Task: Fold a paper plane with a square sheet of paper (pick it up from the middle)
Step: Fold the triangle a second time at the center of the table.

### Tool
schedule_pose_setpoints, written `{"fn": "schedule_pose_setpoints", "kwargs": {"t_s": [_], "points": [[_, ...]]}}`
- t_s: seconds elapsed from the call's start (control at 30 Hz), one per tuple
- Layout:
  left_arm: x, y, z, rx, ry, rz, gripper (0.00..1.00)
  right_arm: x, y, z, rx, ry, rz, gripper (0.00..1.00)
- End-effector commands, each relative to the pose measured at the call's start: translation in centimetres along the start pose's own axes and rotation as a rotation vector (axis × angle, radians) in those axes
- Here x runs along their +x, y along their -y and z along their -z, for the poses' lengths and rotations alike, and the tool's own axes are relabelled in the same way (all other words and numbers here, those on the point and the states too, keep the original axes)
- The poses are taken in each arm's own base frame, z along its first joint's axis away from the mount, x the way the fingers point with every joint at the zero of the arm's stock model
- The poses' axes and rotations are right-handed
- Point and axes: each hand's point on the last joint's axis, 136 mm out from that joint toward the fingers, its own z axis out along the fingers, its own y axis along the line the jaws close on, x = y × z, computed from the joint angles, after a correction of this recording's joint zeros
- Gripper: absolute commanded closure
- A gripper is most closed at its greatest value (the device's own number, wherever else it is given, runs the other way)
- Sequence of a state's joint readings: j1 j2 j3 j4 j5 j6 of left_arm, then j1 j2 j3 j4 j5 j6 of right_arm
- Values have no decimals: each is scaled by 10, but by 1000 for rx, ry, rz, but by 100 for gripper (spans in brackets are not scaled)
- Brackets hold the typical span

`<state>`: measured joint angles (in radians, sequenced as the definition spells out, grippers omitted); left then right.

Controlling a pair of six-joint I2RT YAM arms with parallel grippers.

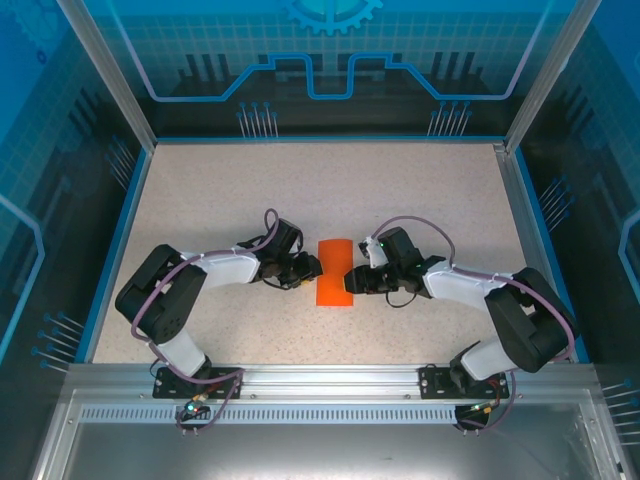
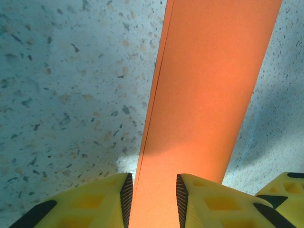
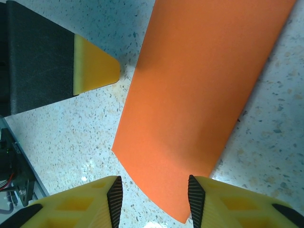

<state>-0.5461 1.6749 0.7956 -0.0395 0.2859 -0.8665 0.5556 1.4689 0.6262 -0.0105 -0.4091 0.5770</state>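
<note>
The square sheet of paper [image 1: 336, 272] lies at the middle of the speckled table [image 1: 200, 200], between the two grippers. From above it reads as an upright bright orange rectangle, not a square. In the left wrist view a second layer shows along its left edge, so it looks doubled over lengthwise.

The left gripper [image 1: 303, 268] sits low at the sheet's left side. Its yellow fingers [image 2: 116, 202] stand apart and the orange strip runs into the gap between them. One pad is just beside the doubled edge and the other overlaps the paper. A gap that wide is no pinch on something this thin, so I judge it spread around the sheet.

The right gripper [image 1: 352, 280] faces it from the other side, also spread. A rounded corner of the sheet lies flat on the table between its pads [image 3: 115, 197], touched by neither as far as I can see.

The paper will handle as very light and limp. It will likely skate on the smooth tabletop under a sideways push, it will take any stray crease for good, and the loose upper layer may spring open. The best hold is probably mid-length, across both layers near the doubled edge, with a gentle squeeze, not at a corner that would droop
</note>
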Motion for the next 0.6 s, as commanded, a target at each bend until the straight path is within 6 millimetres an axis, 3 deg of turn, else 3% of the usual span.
{"fn": "schedule_pose_setpoints", "kwargs": {"t_s": [0.0,0.17,0.43,0.57], "points": [[0,7,-2,15,-20,15,67,-1,-2,-2,-12,-27,16,57],[2,6,0,13,-19,14,67,1,1,0,25,-18,62,54],[-1,4,2,2,6,11,68,2,-15,-2,109,-27,261,52],[-6,1,7,-20,37,5,68,-5,-23,7,155,26,353,52]]}}
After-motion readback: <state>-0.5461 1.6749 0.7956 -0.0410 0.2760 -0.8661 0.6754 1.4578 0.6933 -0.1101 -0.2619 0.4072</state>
